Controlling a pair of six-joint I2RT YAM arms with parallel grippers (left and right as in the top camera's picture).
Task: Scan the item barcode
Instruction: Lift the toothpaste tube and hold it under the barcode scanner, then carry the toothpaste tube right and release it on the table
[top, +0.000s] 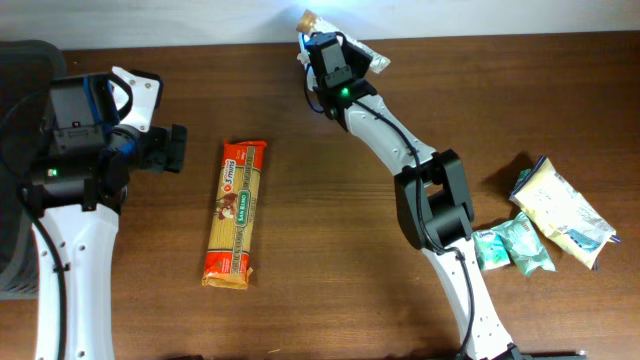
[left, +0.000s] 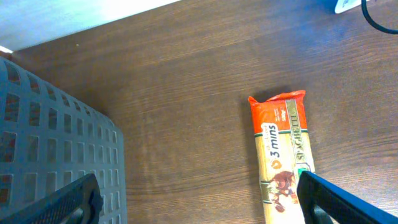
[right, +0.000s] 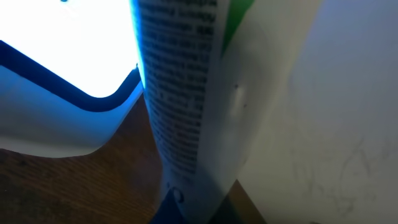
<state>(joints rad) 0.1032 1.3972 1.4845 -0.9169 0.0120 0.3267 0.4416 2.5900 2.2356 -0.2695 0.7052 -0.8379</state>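
Observation:
At the table's far edge my right gripper (top: 322, 48) is shut on a white packet with a green patch (top: 374, 60). In the right wrist view that packet (right: 180, 93) stands on edge in front of the camera, its small black print turned toward the glowing white, blue-rimmed scanner (right: 62, 50). The jaws of the right gripper (right: 199, 208) are mostly hidden behind the packet. The scanner's light (top: 308, 18) shines just left of the gripper. My left gripper (top: 175, 148) hovers open and empty over the table's left side, its fingers (left: 329, 202) spread wide.
An orange spaghetti pack (top: 234, 212) lies lengthwise left of centre, just to the right of the left gripper. A grey slotted basket (left: 56, 143) stands at the far left. A yellow-white bag (top: 560, 210) and teal packets (top: 515, 248) lie at the right.

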